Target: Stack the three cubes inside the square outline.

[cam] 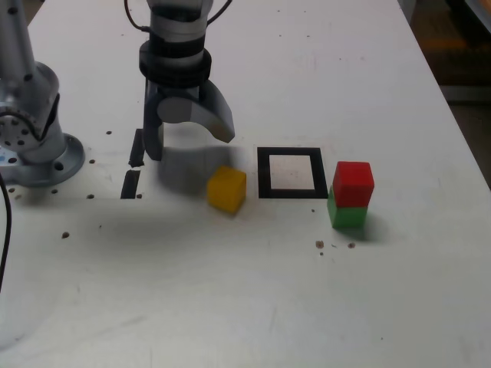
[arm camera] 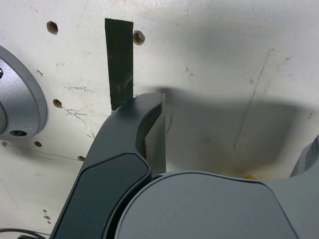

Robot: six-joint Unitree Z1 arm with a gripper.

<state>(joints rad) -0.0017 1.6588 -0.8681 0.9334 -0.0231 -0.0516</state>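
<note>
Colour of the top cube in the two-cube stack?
Red; the top cube shows best in the exterior view.

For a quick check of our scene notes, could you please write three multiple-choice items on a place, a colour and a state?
1. Where is the red cube?
A) Inside the square outline
B) On the green cube
C) On the yellow cube

2. What colour is the square outline?
A) Black
B) Blue
C) Red

3. How does the pincer stand?
A) Shut on the yellow cube
B) Shut and empty
C) Open and empty

1: B, the exterior view shows red sitting atop green.
2: A, its frame shows black around a white interior.
3: C, its jaws are spread apart with nothing between them, the yellow cube lying outside.
</note>
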